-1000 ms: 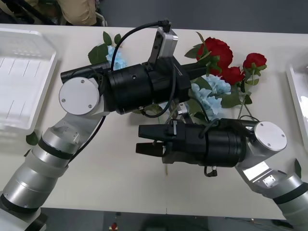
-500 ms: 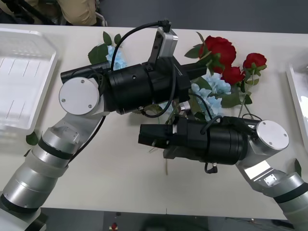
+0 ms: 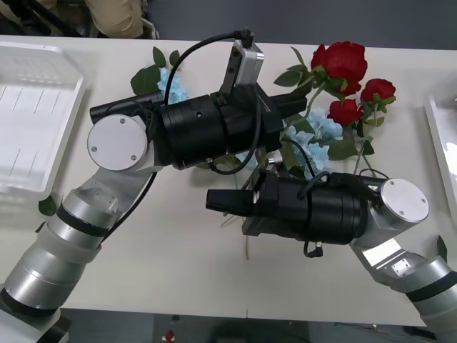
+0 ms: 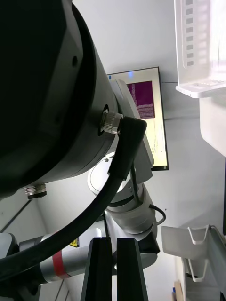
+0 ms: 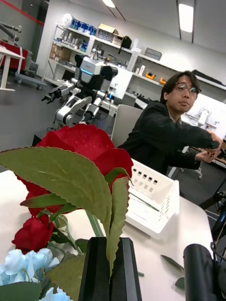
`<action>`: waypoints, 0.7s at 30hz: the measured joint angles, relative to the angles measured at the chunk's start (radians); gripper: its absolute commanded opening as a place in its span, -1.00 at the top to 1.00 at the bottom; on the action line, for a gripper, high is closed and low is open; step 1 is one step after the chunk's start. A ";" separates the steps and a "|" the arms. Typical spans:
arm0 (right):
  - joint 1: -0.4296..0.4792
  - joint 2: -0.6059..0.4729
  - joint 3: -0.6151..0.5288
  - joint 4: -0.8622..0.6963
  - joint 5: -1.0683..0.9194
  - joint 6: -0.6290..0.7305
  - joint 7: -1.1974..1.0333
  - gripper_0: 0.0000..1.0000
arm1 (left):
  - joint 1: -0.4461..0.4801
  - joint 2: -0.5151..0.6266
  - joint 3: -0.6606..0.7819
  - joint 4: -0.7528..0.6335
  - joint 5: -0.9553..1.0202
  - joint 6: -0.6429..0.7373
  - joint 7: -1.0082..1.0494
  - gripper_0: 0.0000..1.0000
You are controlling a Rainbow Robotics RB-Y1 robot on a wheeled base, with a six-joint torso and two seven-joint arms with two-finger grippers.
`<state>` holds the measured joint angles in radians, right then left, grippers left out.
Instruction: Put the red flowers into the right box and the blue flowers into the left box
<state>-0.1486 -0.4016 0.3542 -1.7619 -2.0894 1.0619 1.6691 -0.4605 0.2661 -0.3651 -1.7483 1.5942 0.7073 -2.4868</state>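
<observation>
My left gripper is shut on the green stem and leaf of a large red flower, holding its bloom above the table's far side. In the left wrist view the black fingers pinch the leaf, with the red flower's bloom just beyond. Two smaller red flowers lie beside blue flowers. Another blue flower lies behind the left arm. The left box stands far left; the right box shows its rim far right. My right gripper is shut on the large red flower's stem, below the left forearm.
The two grippers lie side by side over the table's middle, the left one above the right one's fingers. Loose green leaves lie by the left box. Bare tabletop lies along the near edge. A white slotted tray stands past the flowers.
The large red flower has risen and moved toward the far right in my left gripper. The right gripper's fingers, apart a second ago, now lie together.
</observation>
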 measured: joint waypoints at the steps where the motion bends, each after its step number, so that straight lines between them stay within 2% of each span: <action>1: 0.000 0.000 0.000 0.000 -0.004 0.000 0.000 1.00 | 0.000 0.000 0.000 0.000 0.000 0.000 0.000 1.00; 2: 0.000 0.000 0.000 0.000 -0.008 0.000 0.000 1.00 | 0.000 0.000 0.000 0.000 0.000 0.000 0.000 1.00; 3: 0.000 0.000 -0.001 0.000 -0.010 0.000 0.001 1.00 | 0.000 0.000 0.000 0.000 0.000 0.000 0.000 0.91; 4: 0.000 0.000 -0.001 0.000 -0.010 0.000 0.001 1.00 | 0.000 0.000 0.000 0.000 0.000 -0.001 0.000 0.10; 5: 0.000 0.000 -0.002 0.000 -0.010 0.000 0.001 1.00 | 0.000 0.000 0.000 0.000 0.000 -0.001 0.000 -0.54; 7: 0.000 0.000 -0.008 0.000 -0.010 0.000 0.002 1.00 | 0.000 0.000 0.000 0.000 0.000 -0.001 0.000 -1.00; 21: 0.002 0.000 -0.046 0.000 -0.010 0.020 0.048 1.00 | 0.000 0.000 0.000 0.000 0.000 -0.001 0.000 -1.00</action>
<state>-0.1467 -0.4016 0.3079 -1.7619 -2.0990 1.0822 1.7167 -0.4605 0.2661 -0.3651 -1.7483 1.5942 0.7063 -2.4868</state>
